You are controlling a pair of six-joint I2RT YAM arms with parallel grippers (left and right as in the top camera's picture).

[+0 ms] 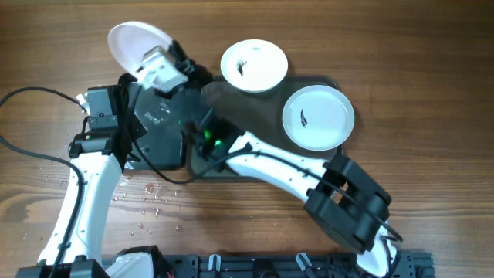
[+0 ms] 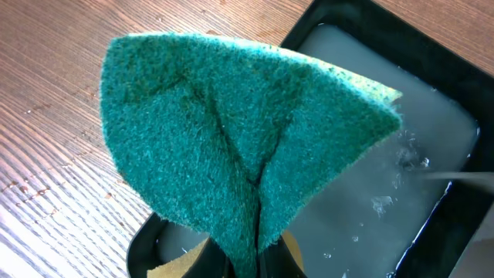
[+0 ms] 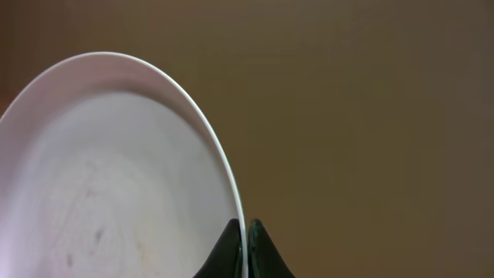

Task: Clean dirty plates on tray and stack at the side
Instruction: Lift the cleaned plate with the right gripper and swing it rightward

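My right gripper (image 1: 173,57) is shut on the rim of one white plate (image 1: 137,40) and holds it tilted above the table at the far left. In the right wrist view the fingers (image 3: 245,247) pinch the plate (image 3: 116,177), which shows only faint smears. My left gripper (image 2: 258,259) is shut on a folded green sponge (image 2: 247,139) over the black tray. Two more plates, each with a dark smudge, lie at the right: one (image 1: 255,66) at the grey-green tray's (image 1: 340,158) far edge, one (image 1: 318,116) on it.
A narrower black tray (image 1: 158,150) holding water (image 2: 432,154) lies left of the big tray, under my left gripper (image 1: 147,116). Water drops (image 1: 150,197) speckle the wooden table in front of it. My right arm (image 1: 270,162) stretches across the big tray.
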